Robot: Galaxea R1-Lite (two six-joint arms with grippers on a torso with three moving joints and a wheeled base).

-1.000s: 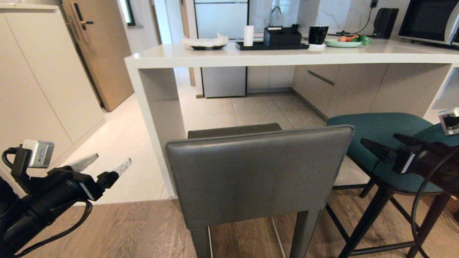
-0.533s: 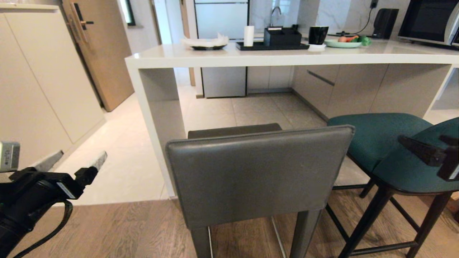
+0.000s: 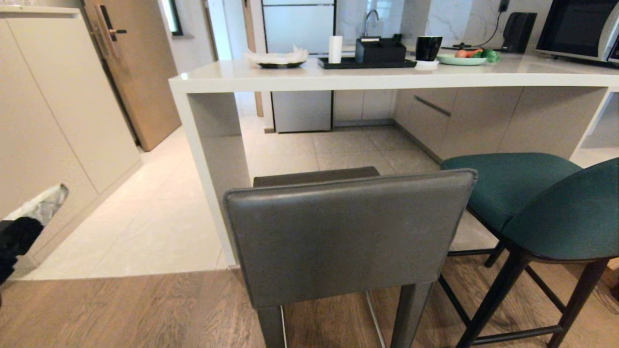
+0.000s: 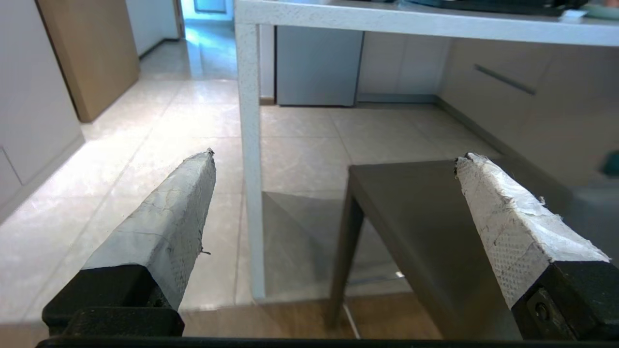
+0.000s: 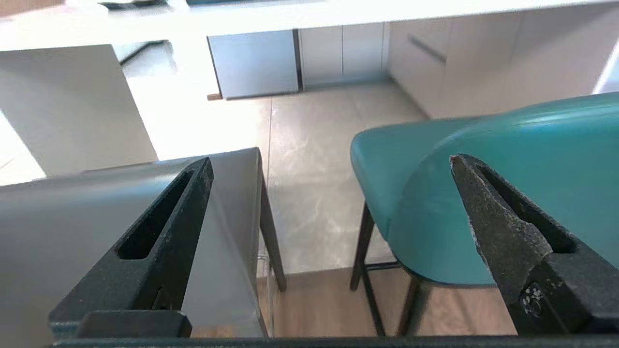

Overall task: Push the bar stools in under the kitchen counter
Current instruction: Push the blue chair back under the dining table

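Both end effectors, left (image 4: pixel 333 157) and right (image 5: pixel 331 159), gape empty behind the grey leather low-backed stool (image 3: pixel 348 237) and teal curved-back stool (image 3: pixel 541 203), short of the white glossy tabletop (image 3: pixel 387 77) beyond.

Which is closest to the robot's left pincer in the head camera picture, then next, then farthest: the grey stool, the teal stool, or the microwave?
From the left pincer, at the picture's left edge:
1. Grey stool, in the middle.
2. Teal stool, on the right.
3. Microwave, far back in the right corner.
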